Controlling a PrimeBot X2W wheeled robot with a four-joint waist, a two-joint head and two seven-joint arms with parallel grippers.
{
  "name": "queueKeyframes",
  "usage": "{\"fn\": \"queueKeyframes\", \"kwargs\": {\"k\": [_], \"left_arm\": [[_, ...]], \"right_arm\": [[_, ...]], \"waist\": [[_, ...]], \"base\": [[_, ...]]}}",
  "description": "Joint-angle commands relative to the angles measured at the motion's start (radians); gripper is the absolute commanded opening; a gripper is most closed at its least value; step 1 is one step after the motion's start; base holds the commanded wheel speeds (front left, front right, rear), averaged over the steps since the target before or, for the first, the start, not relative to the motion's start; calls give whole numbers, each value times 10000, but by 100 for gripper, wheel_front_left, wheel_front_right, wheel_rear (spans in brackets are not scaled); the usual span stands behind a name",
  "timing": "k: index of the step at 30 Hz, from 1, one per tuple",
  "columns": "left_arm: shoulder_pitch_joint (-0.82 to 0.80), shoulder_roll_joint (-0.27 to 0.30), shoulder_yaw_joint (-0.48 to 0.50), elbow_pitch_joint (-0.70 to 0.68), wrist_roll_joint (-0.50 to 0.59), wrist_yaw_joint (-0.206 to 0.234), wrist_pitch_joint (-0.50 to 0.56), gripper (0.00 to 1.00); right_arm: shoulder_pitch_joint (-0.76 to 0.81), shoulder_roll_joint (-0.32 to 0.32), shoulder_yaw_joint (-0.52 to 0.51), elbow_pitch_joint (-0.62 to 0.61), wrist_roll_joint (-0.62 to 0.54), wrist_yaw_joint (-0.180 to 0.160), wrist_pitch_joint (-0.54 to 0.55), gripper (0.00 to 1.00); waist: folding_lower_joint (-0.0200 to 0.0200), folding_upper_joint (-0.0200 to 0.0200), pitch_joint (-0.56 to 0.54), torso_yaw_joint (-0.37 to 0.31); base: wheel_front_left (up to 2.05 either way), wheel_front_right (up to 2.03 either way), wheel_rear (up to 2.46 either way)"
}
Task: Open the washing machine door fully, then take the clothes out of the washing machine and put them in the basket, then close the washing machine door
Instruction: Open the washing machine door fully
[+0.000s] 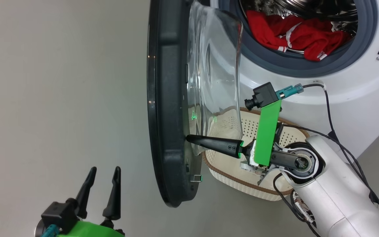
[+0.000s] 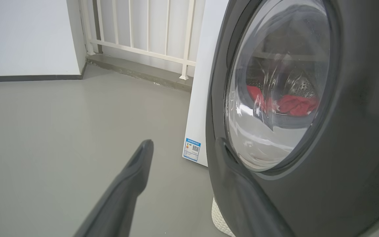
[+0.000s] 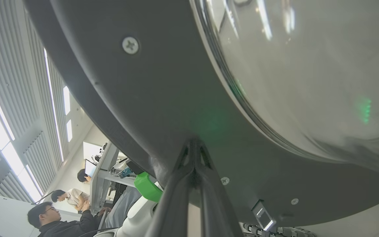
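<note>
My right gripper (image 1: 189, 139), closed on nothing, touched its tips to the inner rim of the washing machine door (image 1: 169, 98), while my left gripper (image 1: 105, 171) hung open and empty.

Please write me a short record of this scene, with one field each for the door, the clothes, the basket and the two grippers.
washing machine door: swung open, seen edge-on in the head view
clothes: red with white trim, lying inside the washing machine
basket: on the floor below the opening; no clothes in the part that shows
right gripper: shut, tips against the door's inner side
left gripper: open, holding nothing, apart from the door on its outer side
</note>
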Motion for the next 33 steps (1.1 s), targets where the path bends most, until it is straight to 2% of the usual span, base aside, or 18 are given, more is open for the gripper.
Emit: {"fn": "queueKeyframes", "kwargs": {"k": [1, 3, 4, 5, 11, 19, 33], "left_arm": [[-165, 143, 300, -231, 139, -31, -122, 100], [-207, 141, 147, -113, 109, -31, -122, 100], [-229, 142, 85, -68, 105, -31, -122, 100], [-242, 155, 65, -32, 94, -31, -122, 100], [-262, 253, 92, 38, 55, -31, -122, 100], [-290, 394, 280, 67, -27, -31, -122, 100], [-149, 496, 589, 120, -16, -31, -122, 100]], "right_arm": [[-227, 273, 87, -277, -35, 17, -105, 0], [-53, 111, 54, -359, -134, 17, -311, 29], [22, 38, 27, -396, -176, 17, -415, 53], [95, -23, 15, -433, -234, 17, -536, 99], [466, -385, 94, -617, -498, 17, -1034, 100], [868, -1195, 583, -466, -1255, 17, -2364, 100], [1694, -2898, 1928, 291, -2371, 17, -5696, 100]], "waist": [[0, 0, -44, -21], [0, 0, -148, -64], [0, 0, -183, -83], [0, 0, -221, -141], [0, 0, -309, -494], [0, 0, -385, -1033], [0, 0, -564, -1531]], "base": [[0, 0, 0], [0, 0, 0], [0, 0, 0], [0, 0, 0], [0, 0, 0], [0, 0, 0], [0, 0, 0]]}}
